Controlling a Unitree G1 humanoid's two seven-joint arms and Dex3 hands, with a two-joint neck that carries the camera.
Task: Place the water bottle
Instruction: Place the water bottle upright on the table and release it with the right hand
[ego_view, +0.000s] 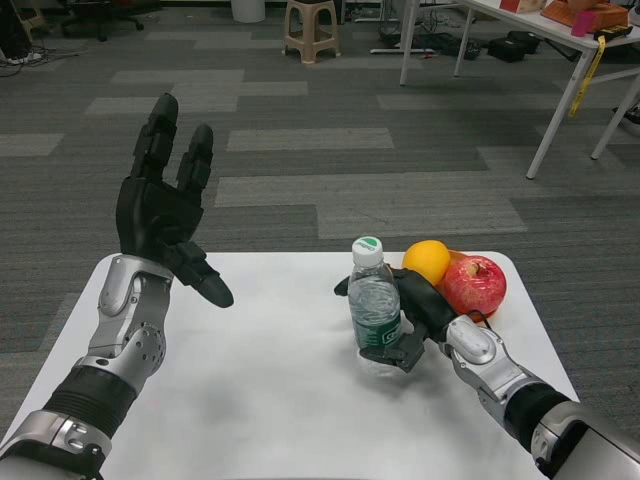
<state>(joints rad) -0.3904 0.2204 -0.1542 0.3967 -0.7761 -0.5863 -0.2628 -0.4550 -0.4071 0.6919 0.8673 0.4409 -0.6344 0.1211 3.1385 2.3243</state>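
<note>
A clear water bottle (373, 305) with a white cap and green label is held tilted to the left over the white table (270, 390), right of centre. My right hand (420, 315) wraps around the bottle from the right, fingers curled across its lower body. My left hand (165, 205) is raised above the table's left side, palm facing in, fingers spread and holding nothing.
An orange (427, 260) and a red apple (475, 285) sit just behind my right hand near the table's far right edge. Beyond the table lies grey carpet, with a stool (311, 30) and white table legs (560, 105) in the background.
</note>
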